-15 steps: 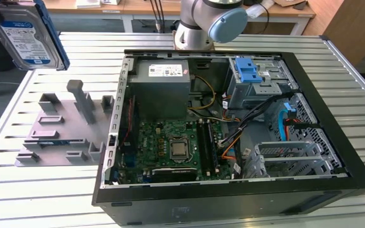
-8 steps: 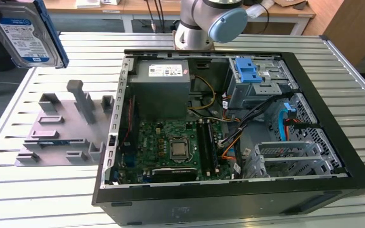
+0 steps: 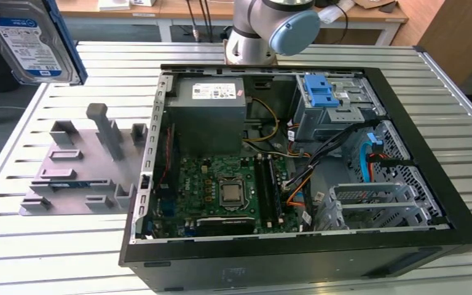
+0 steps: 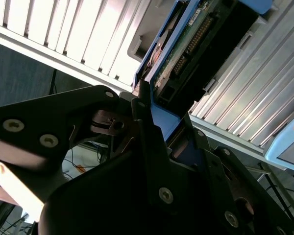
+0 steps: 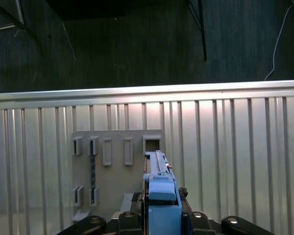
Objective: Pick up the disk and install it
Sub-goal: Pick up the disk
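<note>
Presently the gripper (image 4: 166, 128) is pinching the disk (image 4: 186, 49): in the second wrist view its black fingers (image 4: 143, 115) are pressed against the blue carrier, with the circuit-board face of the drive exposed. In the exterior view the disk (image 3: 27, 43) sits at ten o'clock from the open computer case (image 3: 302, 258), label side visible, well apart from the case. The grey fixture (image 3: 76, 178) lies on the slatted table (image 3: 56, 258) at nine o'clock from the case. In the first wrist view the disk (image 5: 161, 193) appears edge-on, with the fixture's slots beyond it. Inside the case, the drive cage (image 3: 338, 114) with its blue latch (image 3: 319, 91) stands at one o'clock.
</note>
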Controlling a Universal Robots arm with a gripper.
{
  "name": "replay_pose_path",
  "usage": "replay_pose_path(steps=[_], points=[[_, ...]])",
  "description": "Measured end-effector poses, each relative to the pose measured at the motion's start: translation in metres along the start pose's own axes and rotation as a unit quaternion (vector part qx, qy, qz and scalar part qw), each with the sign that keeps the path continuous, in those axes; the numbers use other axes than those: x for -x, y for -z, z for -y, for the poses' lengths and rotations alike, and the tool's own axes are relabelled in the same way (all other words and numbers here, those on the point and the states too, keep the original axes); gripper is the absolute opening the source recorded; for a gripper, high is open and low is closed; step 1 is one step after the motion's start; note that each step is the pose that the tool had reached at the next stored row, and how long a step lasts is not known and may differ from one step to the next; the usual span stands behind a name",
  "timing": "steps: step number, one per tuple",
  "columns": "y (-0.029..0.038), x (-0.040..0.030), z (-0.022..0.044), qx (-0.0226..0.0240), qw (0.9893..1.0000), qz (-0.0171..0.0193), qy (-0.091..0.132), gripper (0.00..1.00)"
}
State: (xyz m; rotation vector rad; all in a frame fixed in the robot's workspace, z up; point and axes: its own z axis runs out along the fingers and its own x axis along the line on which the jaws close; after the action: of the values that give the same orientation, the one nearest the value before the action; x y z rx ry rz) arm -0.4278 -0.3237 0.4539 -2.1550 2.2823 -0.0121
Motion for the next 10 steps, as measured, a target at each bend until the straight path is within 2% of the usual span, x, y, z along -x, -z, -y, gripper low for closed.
replay_pose_path(steps=[10], points=[[0.01, 0.0, 0.0001, 0.0, 1.0, 0.0, 0.0, 0.36]])
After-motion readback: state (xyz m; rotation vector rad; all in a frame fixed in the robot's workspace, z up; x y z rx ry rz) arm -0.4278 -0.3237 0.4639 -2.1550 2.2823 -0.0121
